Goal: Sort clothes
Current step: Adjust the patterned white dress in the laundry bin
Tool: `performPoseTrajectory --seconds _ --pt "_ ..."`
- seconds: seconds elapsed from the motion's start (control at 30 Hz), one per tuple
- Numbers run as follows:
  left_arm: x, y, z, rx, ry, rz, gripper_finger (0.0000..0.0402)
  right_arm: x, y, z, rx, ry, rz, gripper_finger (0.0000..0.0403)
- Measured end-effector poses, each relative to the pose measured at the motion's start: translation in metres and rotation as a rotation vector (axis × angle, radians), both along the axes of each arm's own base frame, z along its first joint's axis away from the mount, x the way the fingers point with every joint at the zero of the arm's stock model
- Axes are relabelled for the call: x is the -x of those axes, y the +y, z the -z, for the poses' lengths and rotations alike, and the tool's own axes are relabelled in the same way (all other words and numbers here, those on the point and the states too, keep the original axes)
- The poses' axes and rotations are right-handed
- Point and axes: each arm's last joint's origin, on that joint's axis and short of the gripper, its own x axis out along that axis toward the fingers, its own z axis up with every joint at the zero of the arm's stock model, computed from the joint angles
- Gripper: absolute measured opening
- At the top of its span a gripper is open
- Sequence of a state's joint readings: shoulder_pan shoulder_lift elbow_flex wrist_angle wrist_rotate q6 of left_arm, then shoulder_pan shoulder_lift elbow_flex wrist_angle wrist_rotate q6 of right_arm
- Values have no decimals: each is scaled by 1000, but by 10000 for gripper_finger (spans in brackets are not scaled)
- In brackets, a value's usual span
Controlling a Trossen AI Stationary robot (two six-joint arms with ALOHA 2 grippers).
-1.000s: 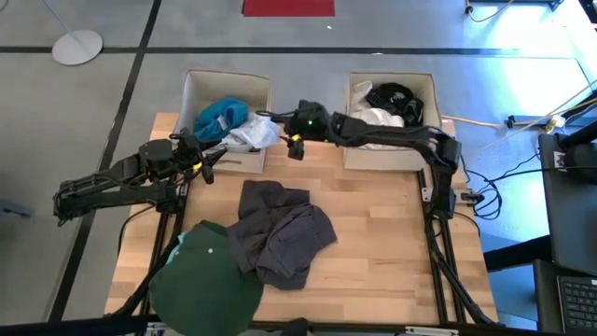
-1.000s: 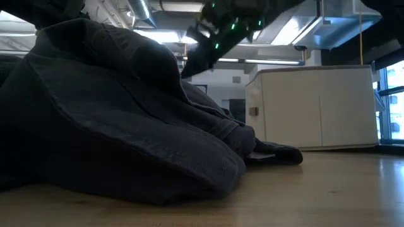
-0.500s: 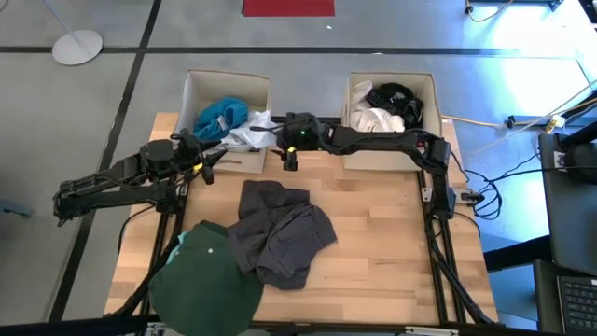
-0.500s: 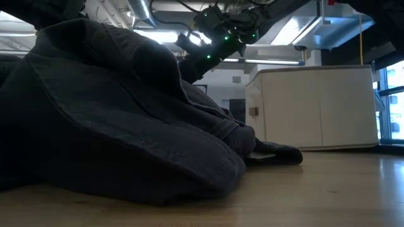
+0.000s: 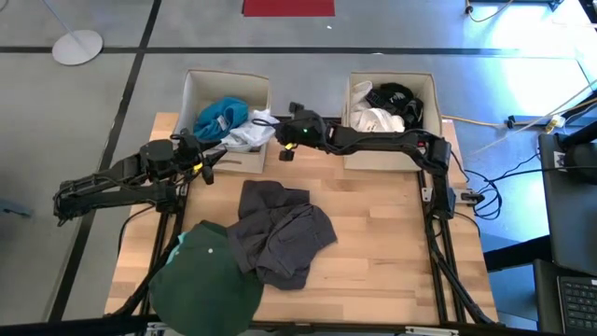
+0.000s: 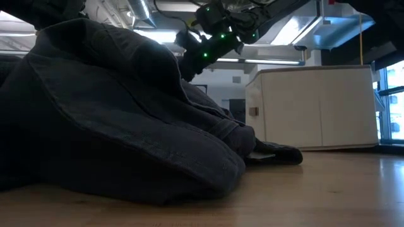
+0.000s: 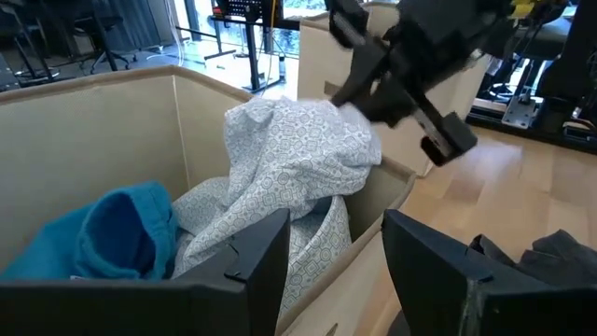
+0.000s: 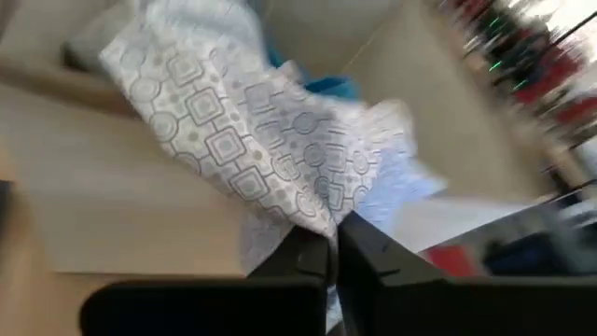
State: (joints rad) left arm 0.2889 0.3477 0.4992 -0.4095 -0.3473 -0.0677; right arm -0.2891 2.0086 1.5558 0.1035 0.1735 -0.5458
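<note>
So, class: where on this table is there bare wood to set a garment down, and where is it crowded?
Free: the table right of the grey pile, below the right box. Crowded: the front left, under the green garment and grey pile, and the left box, where the right gripper holds white cloth.

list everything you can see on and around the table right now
fabric boxes: two, beige, side by side at the table's far edge
turquoise garment: one, in the left box
white patterned garment: one, draped over the left box's rim
white garment: one, in the right box
black garment: one, in the right box
dark grey garment: one, crumpled mid-table
dark green garment: one, near left corner
left gripper: open, near the left box
right gripper: shut on the white patterned garment
</note>
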Motion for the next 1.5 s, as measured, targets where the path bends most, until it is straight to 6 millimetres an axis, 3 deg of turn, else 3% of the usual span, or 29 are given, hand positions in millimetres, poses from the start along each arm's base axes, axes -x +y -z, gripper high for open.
performPoseTrajectory --seconds 0.17,0.27,0.37,0.47,0.8,0.97,1.17,1.37,1.5 --pt "0 0 0 0 0 0 162 -4 11 -30 173 -166 -48 29" --pt "0 0 0 -4 2 1 162 -7 17 -43 213 -299 -132 21" --pt "0 0 0 -7 4 2 162 -12 17 -43 232 -402 -262 6" --pt "0 0 0 -7 4 2 162 -22 15 -29 238 -426 -298 11" --pt "0 0 0 3 -3 -1 162 -50 -6 -20 205 -447 -175 34" --pt "0 0 0 4 -2 -1 162 -55 -9 -28 5 -354 -155 43" --pt "0 0 0 6 -2 -2 162 -54 -11 -36 -116 -281 -105 126" --pt "0 0 1 18 2 -4 162 -51 -12 -59 -123 -242 -36 230" --pt "1 0 5 43 26 -10 162 -48 -12 -73 -134 -171 2 270"
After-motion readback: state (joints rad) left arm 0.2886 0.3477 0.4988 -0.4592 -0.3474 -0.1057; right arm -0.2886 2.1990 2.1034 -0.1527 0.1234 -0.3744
